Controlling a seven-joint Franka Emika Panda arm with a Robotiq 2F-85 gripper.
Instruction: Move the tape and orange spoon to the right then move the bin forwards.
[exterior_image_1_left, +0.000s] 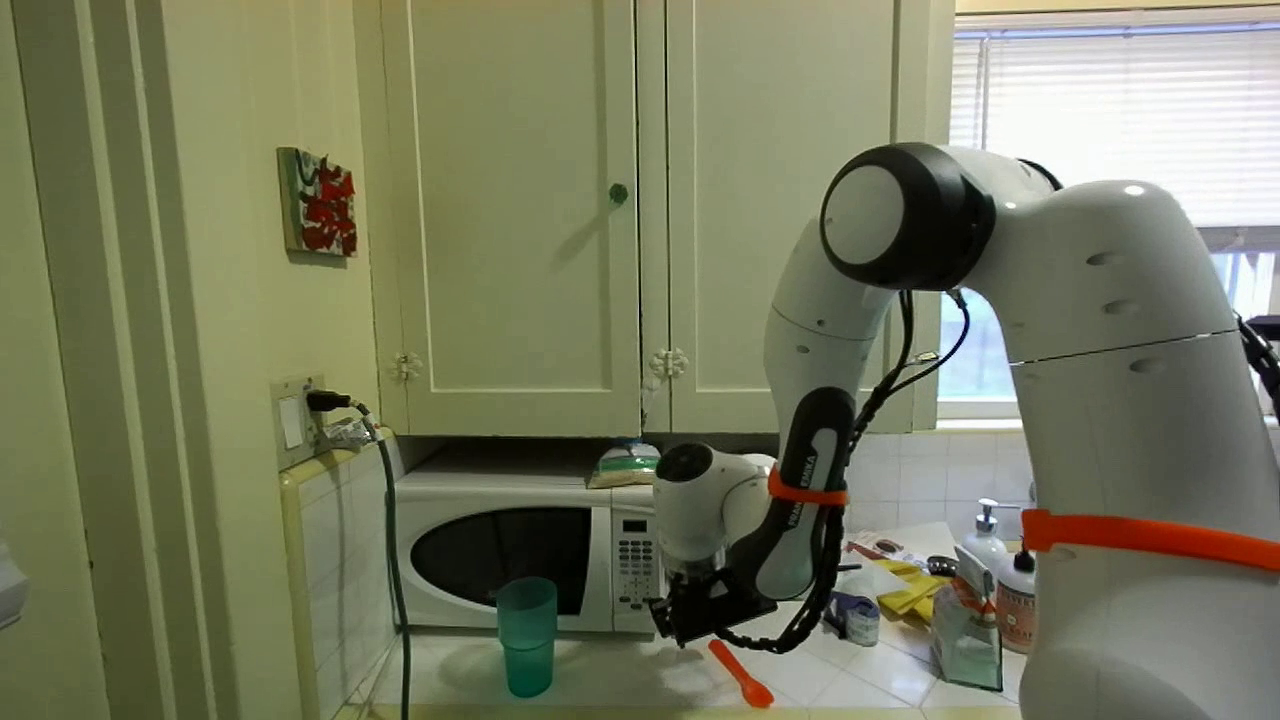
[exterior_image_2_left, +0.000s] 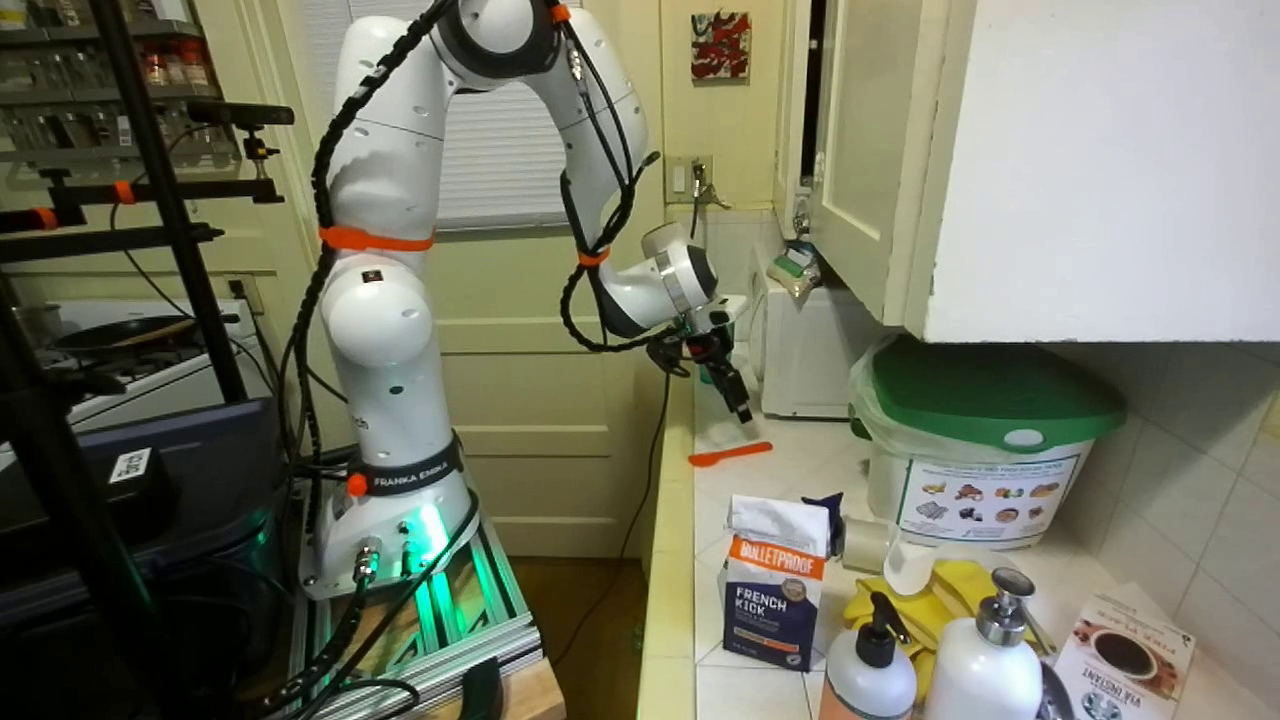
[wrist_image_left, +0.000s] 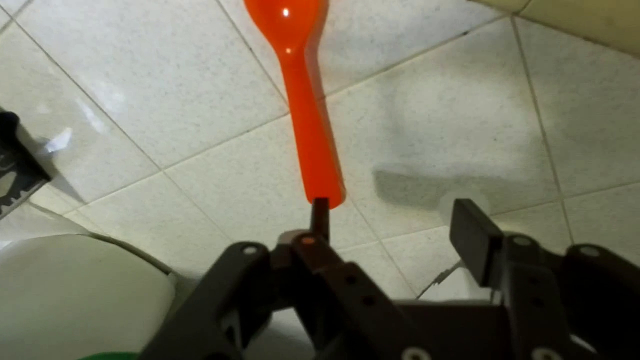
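Observation:
The orange spoon (exterior_image_1_left: 741, 675) (exterior_image_2_left: 730, 454) (wrist_image_left: 307, 120) lies on the tiled counter in all views. My gripper (exterior_image_1_left: 668, 625) (exterior_image_2_left: 742, 412) (wrist_image_left: 392, 207) hangs low beside its handle end, jaws apart with nothing between them. In the wrist view one fingertip overlaps the handle tip; whether it touches, I cannot tell. What looks like the tape, a pale roll with a dark purple part (exterior_image_1_left: 860, 625) (exterior_image_2_left: 865, 543), lies further along the counter, and a black serrated piece (wrist_image_left: 17, 170) shows at the wrist view's left edge. The white bin with green lid (exterior_image_2_left: 990, 395) (wrist_image_left: 75, 295) stands against the wall.
A teal cup (exterior_image_1_left: 527, 640) stands before the microwave (exterior_image_1_left: 500, 550) (exterior_image_2_left: 805, 365). A coffee bag (exterior_image_2_left: 772, 590), yellow gloves (exterior_image_2_left: 960, 590) and soap bottles (exterior_image_2_left: 985, 660) crowd the near counter in an exterior view. Cabinets (exterior_image_2_left: 1100, 170) overhang the bin.

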